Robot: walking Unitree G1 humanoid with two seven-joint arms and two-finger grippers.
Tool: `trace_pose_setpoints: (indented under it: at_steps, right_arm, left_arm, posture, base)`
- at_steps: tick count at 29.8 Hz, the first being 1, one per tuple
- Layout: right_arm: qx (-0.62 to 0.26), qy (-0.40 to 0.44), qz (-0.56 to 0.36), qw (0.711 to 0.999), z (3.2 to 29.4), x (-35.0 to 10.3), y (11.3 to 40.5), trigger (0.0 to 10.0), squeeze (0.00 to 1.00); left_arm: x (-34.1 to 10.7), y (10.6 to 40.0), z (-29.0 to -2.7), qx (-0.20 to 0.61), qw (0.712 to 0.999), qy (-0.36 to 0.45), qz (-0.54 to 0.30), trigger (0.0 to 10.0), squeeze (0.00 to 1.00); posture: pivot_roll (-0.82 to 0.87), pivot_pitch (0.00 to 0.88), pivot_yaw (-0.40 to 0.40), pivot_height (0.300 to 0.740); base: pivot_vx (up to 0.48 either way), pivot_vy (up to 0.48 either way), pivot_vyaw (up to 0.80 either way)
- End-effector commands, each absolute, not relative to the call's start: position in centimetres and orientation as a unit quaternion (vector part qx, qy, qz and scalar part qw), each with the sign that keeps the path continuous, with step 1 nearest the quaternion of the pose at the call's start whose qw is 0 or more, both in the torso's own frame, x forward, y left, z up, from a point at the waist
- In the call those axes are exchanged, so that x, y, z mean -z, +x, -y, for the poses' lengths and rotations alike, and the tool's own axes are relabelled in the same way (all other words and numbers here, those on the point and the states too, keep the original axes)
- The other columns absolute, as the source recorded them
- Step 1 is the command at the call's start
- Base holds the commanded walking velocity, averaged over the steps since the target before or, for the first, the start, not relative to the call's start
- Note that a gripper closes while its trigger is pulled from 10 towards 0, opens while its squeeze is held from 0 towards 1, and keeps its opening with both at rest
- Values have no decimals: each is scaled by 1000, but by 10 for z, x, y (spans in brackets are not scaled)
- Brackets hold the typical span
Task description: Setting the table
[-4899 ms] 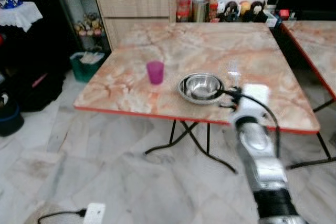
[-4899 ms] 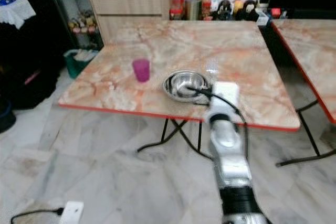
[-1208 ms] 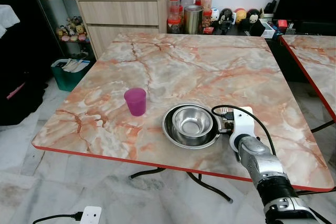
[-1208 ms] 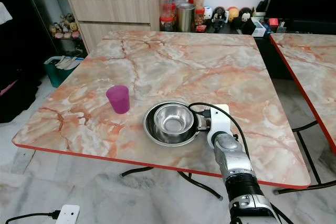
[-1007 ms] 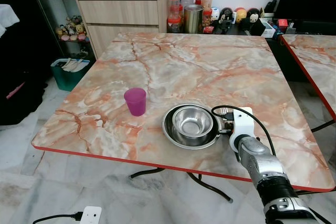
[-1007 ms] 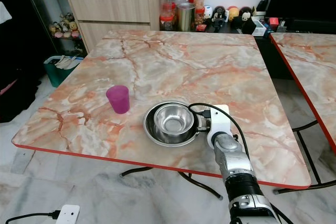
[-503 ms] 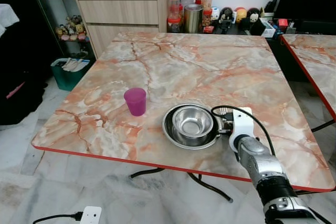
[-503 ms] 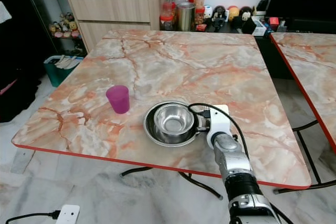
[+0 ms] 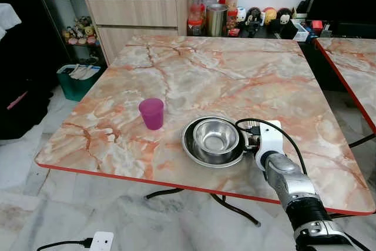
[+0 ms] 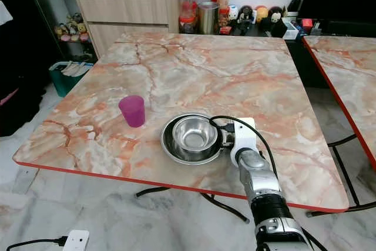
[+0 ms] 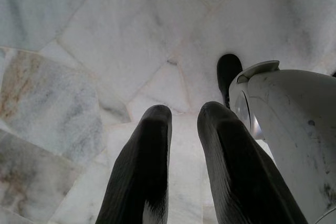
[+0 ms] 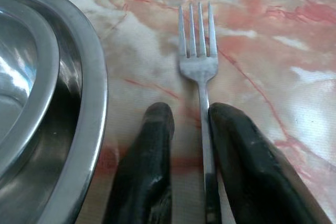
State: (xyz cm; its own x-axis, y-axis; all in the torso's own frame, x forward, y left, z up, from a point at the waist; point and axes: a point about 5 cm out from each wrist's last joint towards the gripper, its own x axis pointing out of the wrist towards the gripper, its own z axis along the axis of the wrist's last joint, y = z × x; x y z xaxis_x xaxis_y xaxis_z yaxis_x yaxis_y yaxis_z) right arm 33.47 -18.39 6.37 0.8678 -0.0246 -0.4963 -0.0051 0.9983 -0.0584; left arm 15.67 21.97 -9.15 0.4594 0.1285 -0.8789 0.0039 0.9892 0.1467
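Observation:
A steel bowl (image 9: 215, 135) sits inside a steel plate (image 9: 189, 145) near the front edge of the marble table (image 9: 235, 69). A purple cup (image 9: 151, 113) stands to their left. My right gripper (image 12: 190, 109) rests low over the table just right of the plate (image 12: 79, 103), its white wrist block (image 9: 269, 139) covering it from above. It is open. A metal fork (image 12: 198, 66) lies flat on the marble between its fingers, the handle along one finger (image 12: 247, 156) and the tines pointing away. My left gripper (image 11: 184, 114) hangs idle over the floor with a small gap between its fingers.
A second marble table (image 9: 352, 63) stands to the right. Behind the table are a wooden cabinet (image 9: 141, 13), jars and bottles (image 9: 214, 10) and small figurines. A green bin (image 9: 79, 80) sits on the floor at the left, a power strip (image 9: 100, 240) near my feet.
Since the earliest frames the camera has come closer to the table. Over the last second the right arm has barely moved and the plate, bowl and cup have stayed put.

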Motion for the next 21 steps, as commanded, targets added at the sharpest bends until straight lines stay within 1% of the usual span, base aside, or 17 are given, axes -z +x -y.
trace_pose_setpoints:
  at_steps: [1,10,13,15,21]
  right_arm:
    - [-1,-34,-251,967,179,-67,338,10000,0]
    - [5,-32,-241,970,180,-71,339,10000,0]
    - [23,-33,-212,977,184,-80,342,10000,0]
    - [47,-40,-144,988,189,-100,348,10000,0]
    - [53,-41,-75,995,188,-124,354,10000,0]
  left_arm:
    - [90,160,-221,-33,852,74,-517,10000,0]
    - [90,160,-221,-32,852,73,-517,10000,0]
    - [90,160,-221,-32,853,72,-516,10000,0]
    - [90,160,-221,-31,853,70,-516,10000,0]
    - [90,160,-221,-30,856,63,-513,10000,0]
  posture:
    - [60,0,21,728]
    - [60,0,21,728]
    - [62,0,20,728]
    - [61,0,21,728]
    - [59,0,22,728]
  base:
    - [0,0,0]
    - [0,0,0]
    - [0,0,0]
    - [0,0,0]
    - [0,0,0]
